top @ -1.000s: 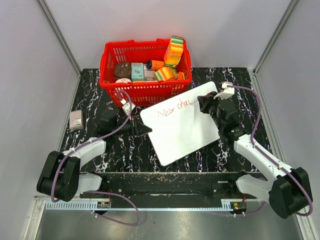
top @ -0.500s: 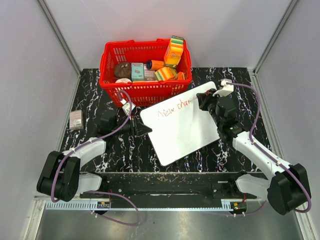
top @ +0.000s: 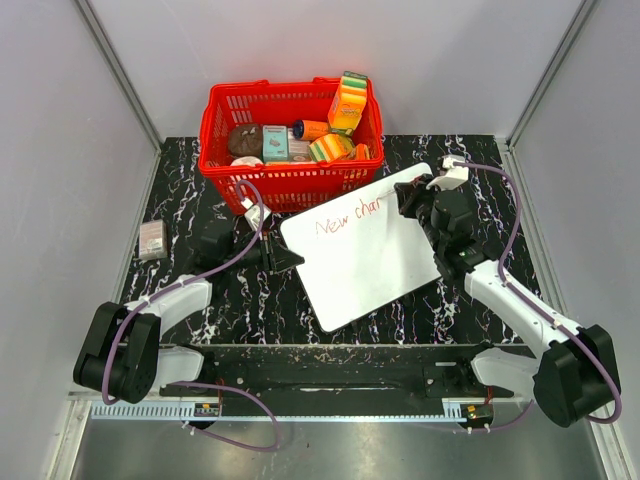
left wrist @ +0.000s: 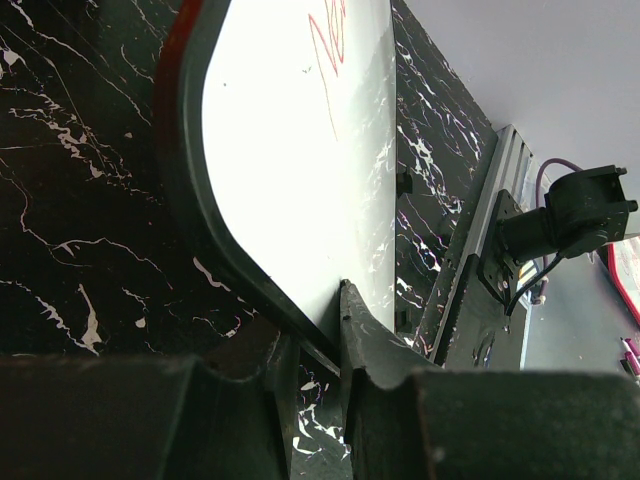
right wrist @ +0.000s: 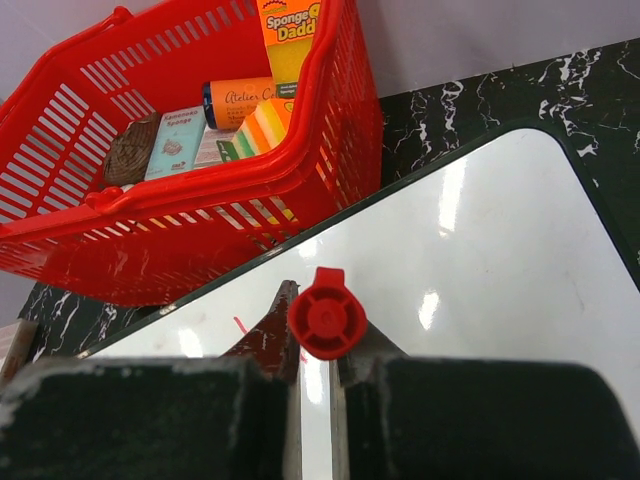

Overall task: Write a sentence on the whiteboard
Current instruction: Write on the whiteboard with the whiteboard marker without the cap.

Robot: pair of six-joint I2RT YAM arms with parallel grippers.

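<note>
risk, board slip: the left hand point(top: 288, 258) pinches only the thin left edge of the whiteboard point(top: 365, 265). a hard sideways push from the marker point(right wrist: 327, 314) could, i judge, swing the board and bend the line of writing.
risk, stroke: the board is glossy and the marker's tip is hidden. too light a press would likely leave gaps in the letters, and too heavy a press could make the tip skid.
risk, room: the words run toward the board's far right corner, so the line may run out of space there.
risk, basket: the basket point(top: 290, 182) stands just beyond the board's far edge, and the right wrist or its cable could brush it.
left hand: clamped on the whiteboard, one finger on each face of its left edge.
right hand: the right hand point(top: 412, 207) is closed around the red marker, over the board's far right part.
whiteboard: held up off the table, mid-table, turned at an angle, near the basket.
sentence: the sentence point(top: 348, 216) is in red along the board's far edge and reads "new char". its last letters are just beside the right hand. i cannot tell whether the tip is touching the board.
</note>
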